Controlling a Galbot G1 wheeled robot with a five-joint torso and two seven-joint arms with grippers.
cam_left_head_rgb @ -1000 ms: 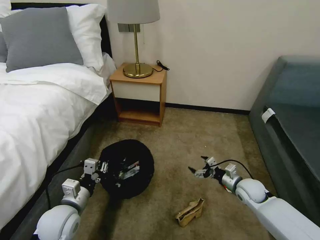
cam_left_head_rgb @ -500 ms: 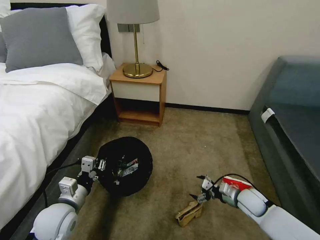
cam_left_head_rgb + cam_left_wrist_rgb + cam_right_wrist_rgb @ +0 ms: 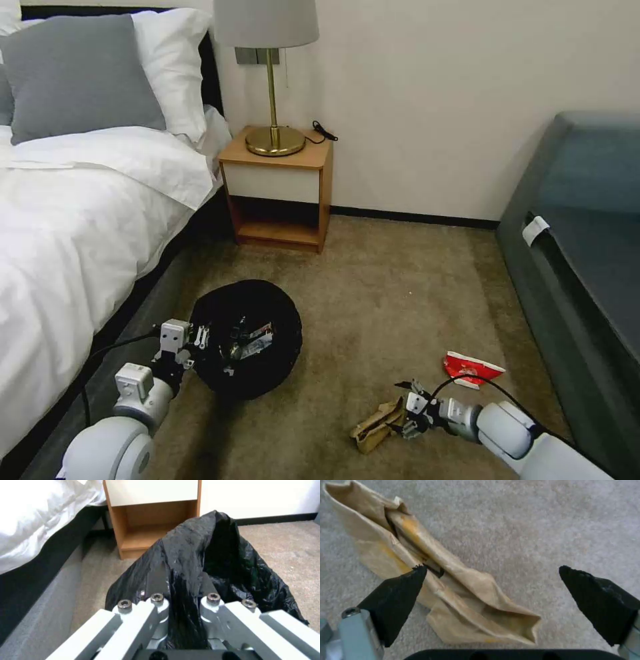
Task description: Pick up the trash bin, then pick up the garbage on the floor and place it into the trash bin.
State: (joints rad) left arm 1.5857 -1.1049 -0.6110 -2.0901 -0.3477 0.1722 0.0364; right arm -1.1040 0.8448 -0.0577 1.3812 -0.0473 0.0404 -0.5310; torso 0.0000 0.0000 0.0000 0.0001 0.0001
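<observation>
Right hand lowered to the carton

The right hand [image 3: 403,420], spread wide, has been brought down beside the tan carton [image 3: 379,425]; the trash bin [image 3: 245,337] is kept gripped by the left hand [image 3: 200,337].

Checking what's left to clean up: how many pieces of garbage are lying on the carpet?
2. The tan paper carton lies beside the right claw, and the red-and-white packet lies farther right. The arm may hide more.

Bin contents unclear and bin base lost from sight

Litter inside the trash bin [image 3: 247,333] is too small to identify; its black bag [image 3: 213,562] covers the base. The left claw [image 3: 184,590] has its tips buried in bag folds. The bed [image 3: 73,220] and the dark sofa [image 3: 587,267] are cut off by picture edges.
</observation>
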